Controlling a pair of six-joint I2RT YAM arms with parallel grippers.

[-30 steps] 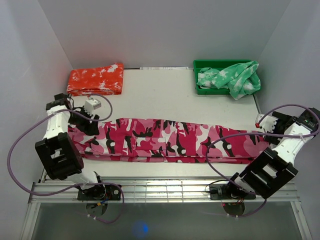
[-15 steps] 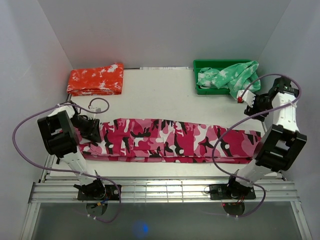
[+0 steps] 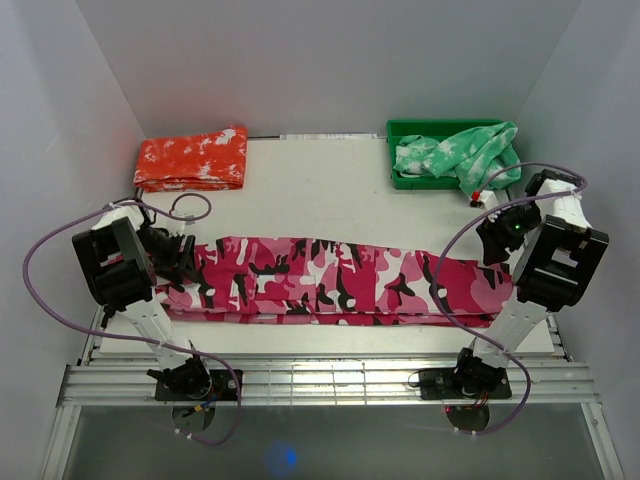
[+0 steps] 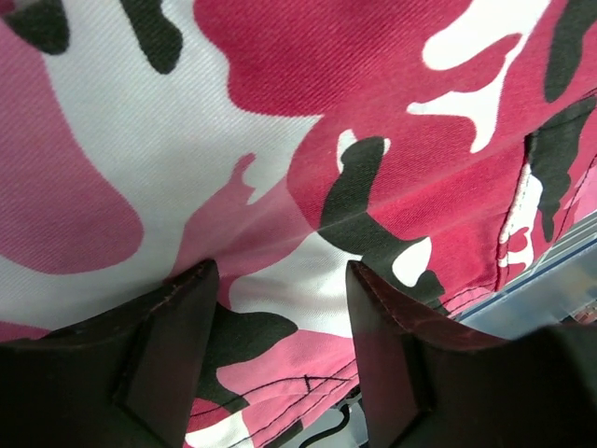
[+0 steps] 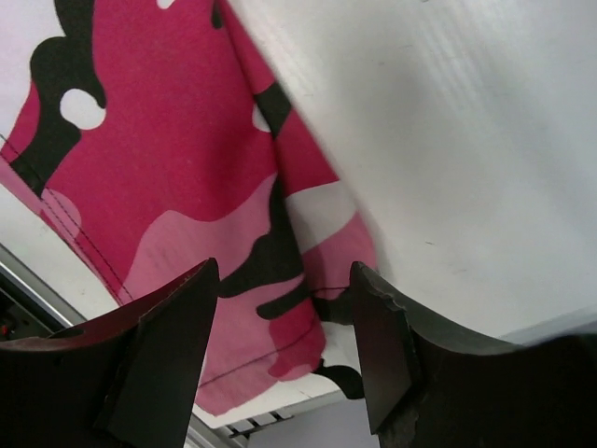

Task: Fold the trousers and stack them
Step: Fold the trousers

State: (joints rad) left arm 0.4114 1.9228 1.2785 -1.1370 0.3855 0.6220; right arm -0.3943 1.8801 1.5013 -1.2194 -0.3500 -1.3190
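White table beneath outstretched trousers

Showing white shells on the slim links of the left arm and right arm, alternating with blocky black joint housings. Trailing a thin purple cable in a wide loop from each arm, down to black bases with round motor bodies. Ending in the left gripper and right gripper, each bearing two dark, matte, wedge-shaped fingers with roughened edges.

no readable text, labels, brands, numbers or signs in any view
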